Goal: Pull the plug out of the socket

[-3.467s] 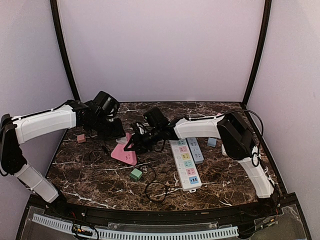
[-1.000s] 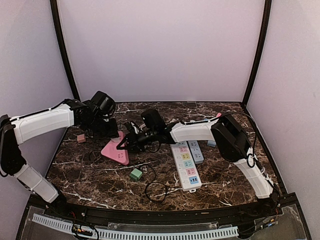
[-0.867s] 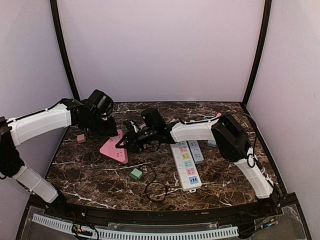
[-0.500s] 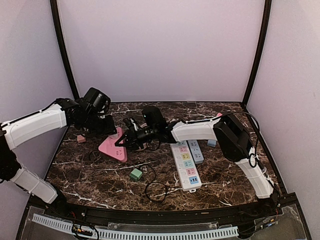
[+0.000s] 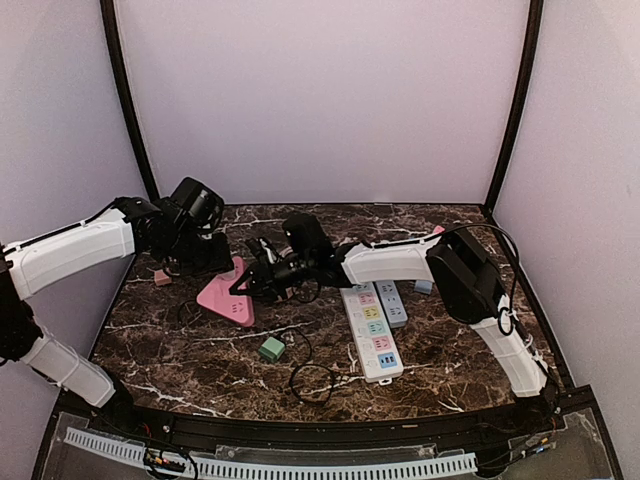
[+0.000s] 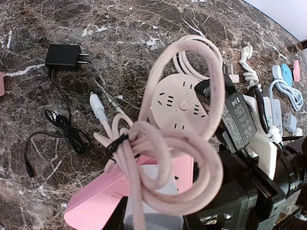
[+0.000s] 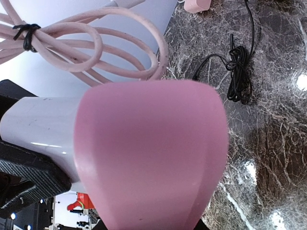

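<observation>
The pink socket (image 5: 225, 298) is held tilted above the left-centre of the table (image 5: 170, 350). Its near edge is up off the marble and its far end is raised between my two arms. The white plug (image 6: 152, 199) sits at that raised end, with its pink cable (image 6: 165, 143) coiled and tied above it. My left tool (image 6: 154, 219) looks clamped on the plug body. My right tool (image 5: 258, 277) meets the socket from the other side and is closed on it.

I judge both pieces to be light, rigid plastic with smooth, slippery faces. The only real resistance should be the pins, so the socket will follow the plug unless it is braced. I would hold the plug by its flat sides, close to the socket face, never by the soft cable, and pull straight along the pins.

The left wrist view shows the cable tie, plus a round socket (image 6: 180, 103) and a black adapter (image 6: 64, 56) lying beyond. The right wrist view is almost filled by the socket's pink end, with the plug's pale body beside it. Only the top view shows the tilt and both arms.
</observation>
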`<state>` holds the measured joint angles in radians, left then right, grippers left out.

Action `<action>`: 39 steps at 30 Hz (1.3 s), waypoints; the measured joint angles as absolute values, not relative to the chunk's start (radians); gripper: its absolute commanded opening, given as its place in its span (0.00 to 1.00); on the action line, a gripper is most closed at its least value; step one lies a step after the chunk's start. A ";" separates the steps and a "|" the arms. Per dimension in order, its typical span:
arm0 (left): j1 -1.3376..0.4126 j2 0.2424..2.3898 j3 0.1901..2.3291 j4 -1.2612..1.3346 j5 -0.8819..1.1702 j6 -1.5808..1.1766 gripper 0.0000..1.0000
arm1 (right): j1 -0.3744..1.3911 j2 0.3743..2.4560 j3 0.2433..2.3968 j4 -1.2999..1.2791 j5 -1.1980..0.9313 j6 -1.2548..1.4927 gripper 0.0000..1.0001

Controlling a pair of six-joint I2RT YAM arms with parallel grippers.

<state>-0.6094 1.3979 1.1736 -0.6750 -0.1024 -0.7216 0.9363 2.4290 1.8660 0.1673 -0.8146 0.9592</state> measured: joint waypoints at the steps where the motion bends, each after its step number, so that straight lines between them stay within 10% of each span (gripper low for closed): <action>1: -0.611 1.402 1.174 -0.677 -0.104 -0.722 0.00 | 0.937 2.429 1.866 0.162 -0.814 0.960 0.00; 39: -0.615 1.329 1.126 -0.690 -0.057 -0.704 0.00 | 0.900 2.429 1.806 0.150 -0.786 0.975 0.00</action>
